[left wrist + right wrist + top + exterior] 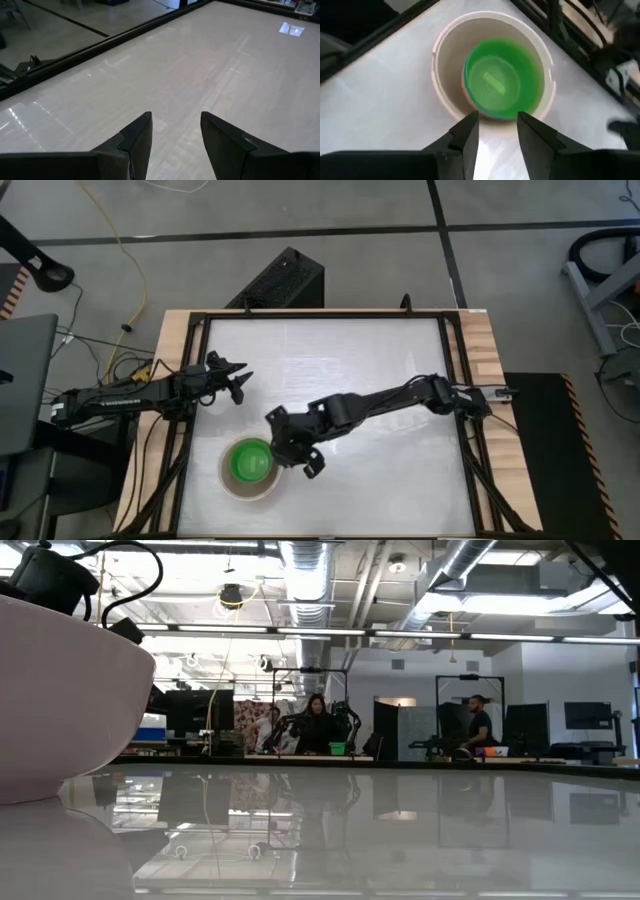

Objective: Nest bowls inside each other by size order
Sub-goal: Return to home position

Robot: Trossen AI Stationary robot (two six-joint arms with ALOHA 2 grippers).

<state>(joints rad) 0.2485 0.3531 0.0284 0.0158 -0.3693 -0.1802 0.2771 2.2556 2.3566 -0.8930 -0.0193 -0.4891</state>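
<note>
**Green bowl sits innermost in the nested stack**

The bright green bowl (249,462) lies at the centre of the nest. A thin edge of the light blue bowl (465,82) shows round it, and both sit inside the cream-white bowl (228,482). A grey-beige bowl cannot be told apart in there. The stack stands left of centre on the white table (350,360), by the edge lowest in the high view. The right gripper (298,460) is just beside the stack's rim, fingers apart and empty. The left gripper (238,383) waits well apart near the table's left edge, fingers likewise parted.

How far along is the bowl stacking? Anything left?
Stacking looks done: the green bowl sits innermost in the cream bowl. The right gripper hangs open and empty beside the stack; the left gripper is open over the table. Left: park both arms.
</note>
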